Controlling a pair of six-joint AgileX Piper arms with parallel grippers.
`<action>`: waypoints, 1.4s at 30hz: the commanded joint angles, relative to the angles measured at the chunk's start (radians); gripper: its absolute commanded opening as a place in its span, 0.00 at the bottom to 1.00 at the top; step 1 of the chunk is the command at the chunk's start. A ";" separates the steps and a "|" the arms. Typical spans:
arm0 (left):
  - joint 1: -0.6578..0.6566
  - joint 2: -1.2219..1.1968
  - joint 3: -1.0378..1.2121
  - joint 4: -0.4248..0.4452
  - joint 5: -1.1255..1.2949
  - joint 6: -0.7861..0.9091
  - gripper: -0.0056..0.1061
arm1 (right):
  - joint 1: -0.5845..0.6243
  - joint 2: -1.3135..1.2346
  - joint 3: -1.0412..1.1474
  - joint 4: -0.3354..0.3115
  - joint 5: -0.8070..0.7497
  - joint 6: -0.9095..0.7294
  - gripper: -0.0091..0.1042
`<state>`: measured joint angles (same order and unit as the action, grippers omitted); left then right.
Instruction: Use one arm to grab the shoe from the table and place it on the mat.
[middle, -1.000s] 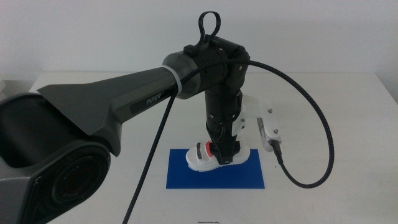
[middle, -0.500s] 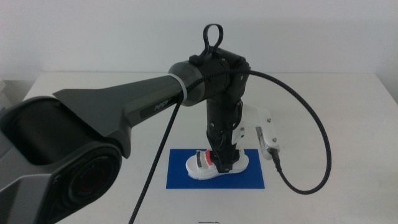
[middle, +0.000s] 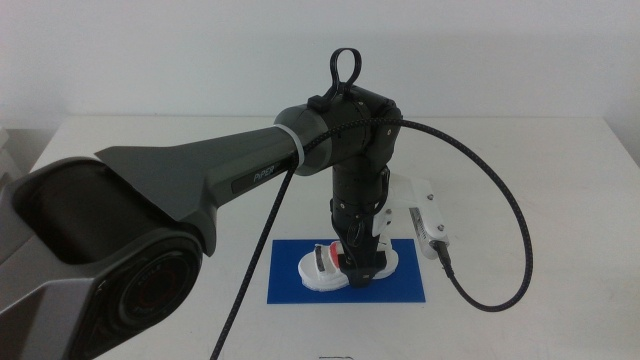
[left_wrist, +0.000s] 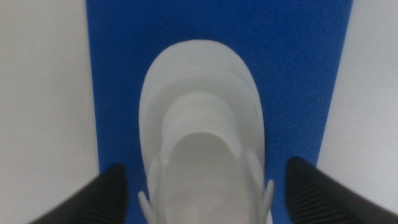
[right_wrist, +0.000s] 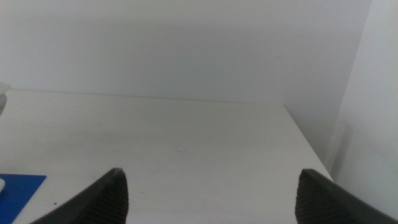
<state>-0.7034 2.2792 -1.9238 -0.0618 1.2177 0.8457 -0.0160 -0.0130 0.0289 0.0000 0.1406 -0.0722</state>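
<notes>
While straddled by left gripper (left_wrist: 202, 186), jaws apart, shoe (left_wrist: 202, 124) within mat (left_wrist: 118, 74) edges.

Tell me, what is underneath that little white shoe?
The shoe lies on a blue mat, which rests on the white table. The left hand, jaws spread on either side, hangs over it. The mat beneath the sole is covered.
</notes>
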 joint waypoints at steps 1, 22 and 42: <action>-0.003 -0.066 -0.028 -0.012 0.103 -0.011 0.89 | 0.002 -0.019 -0.019 -0.009 -0.076 -0.004 0.91; -0.003 -0.363 -0.029 0.140 0.082 -0.183 0.71 | 0.002 -0.019 -0.019 -0.009 -0.076 -0.004 0.91; 0.128 -0.834 -0.026 0.244 0.101 -0.201 0.42 | 0.002 -0.019 -0.019 -0.009 -0.076 -0.004 0.91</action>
<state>-0.6065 1.5038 -1.9238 0.2466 1.2632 0.6563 -0.0160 -0.0130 0.0289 0.0000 0.1406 -0.0722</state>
